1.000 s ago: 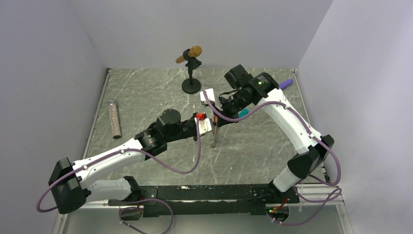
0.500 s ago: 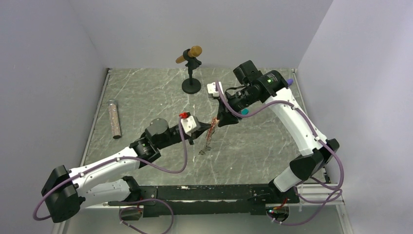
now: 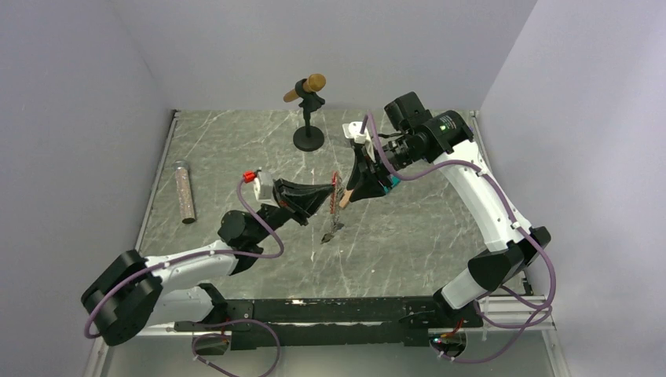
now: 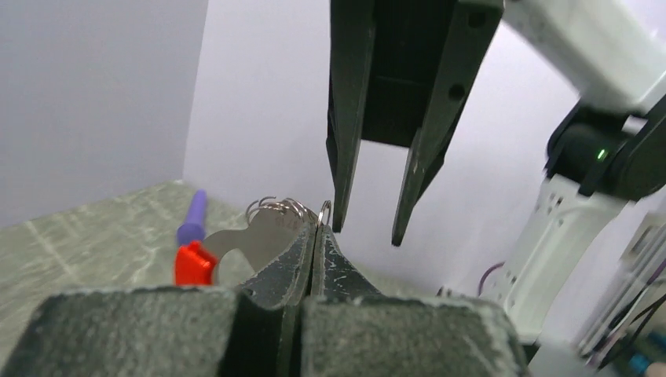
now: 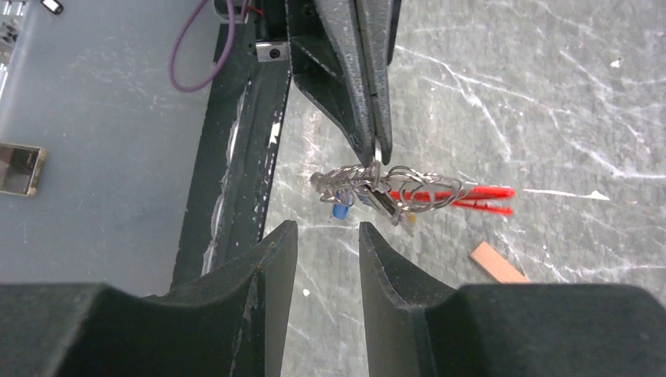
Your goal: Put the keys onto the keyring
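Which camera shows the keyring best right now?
The right wrist view: the keyring hangs whole from the left hand, its wire loops, red clip and blue tag all clear. The left wrist view shows only loops and some red behind that hand; the top view shows a tiny dangling strand.

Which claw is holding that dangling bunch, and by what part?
The left gripper pinches the keyring by a small silvery ring at its top, the rest hanging below. The right gripper, jaws apart, holds nothing.

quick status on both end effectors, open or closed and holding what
left end effector: closed, pinching the keyring by one of its wire rings
right end effector: open, holding nothing
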### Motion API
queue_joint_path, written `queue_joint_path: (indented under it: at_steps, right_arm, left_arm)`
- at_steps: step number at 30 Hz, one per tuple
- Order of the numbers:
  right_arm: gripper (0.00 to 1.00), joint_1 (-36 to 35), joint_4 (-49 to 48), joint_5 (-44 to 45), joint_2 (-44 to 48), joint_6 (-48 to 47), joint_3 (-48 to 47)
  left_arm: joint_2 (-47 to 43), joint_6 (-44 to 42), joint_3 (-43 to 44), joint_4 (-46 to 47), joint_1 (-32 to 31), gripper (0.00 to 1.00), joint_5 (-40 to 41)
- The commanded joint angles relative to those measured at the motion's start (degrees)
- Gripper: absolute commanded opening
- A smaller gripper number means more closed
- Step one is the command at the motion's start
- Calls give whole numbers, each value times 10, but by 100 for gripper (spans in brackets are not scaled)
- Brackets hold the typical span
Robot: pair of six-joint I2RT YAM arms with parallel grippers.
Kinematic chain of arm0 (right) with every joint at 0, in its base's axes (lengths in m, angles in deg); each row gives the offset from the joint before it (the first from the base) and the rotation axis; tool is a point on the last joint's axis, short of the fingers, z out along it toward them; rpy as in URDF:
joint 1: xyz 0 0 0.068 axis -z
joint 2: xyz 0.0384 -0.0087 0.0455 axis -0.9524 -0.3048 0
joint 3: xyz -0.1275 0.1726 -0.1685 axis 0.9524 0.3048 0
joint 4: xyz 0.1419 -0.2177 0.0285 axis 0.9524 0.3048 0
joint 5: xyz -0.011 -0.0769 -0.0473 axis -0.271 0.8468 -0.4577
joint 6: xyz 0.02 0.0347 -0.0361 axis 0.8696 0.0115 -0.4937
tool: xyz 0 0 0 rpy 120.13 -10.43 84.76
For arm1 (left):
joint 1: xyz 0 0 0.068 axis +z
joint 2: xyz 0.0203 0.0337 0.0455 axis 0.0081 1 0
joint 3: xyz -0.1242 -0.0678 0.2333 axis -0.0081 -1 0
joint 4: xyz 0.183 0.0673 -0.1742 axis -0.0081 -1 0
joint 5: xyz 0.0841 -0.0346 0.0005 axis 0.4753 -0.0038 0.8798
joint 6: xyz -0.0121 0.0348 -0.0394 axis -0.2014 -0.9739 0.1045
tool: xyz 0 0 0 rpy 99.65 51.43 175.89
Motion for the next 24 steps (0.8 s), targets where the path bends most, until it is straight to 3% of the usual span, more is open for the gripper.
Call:
queue_joint_path:
  at_steps: [1,18,24]
  right_arm:
    - [39,8,-26,-62,12,30,-34]
    - [36,82,-114,-115,33,152,-54]
    - [36,90,-112,-145,35,150,-64]
  left_arm:
    - [55,138,12,255,3,0,61]
    - [112,166,117,259,-2,0,69]
    - [119,160,140,258,-2,0,52]
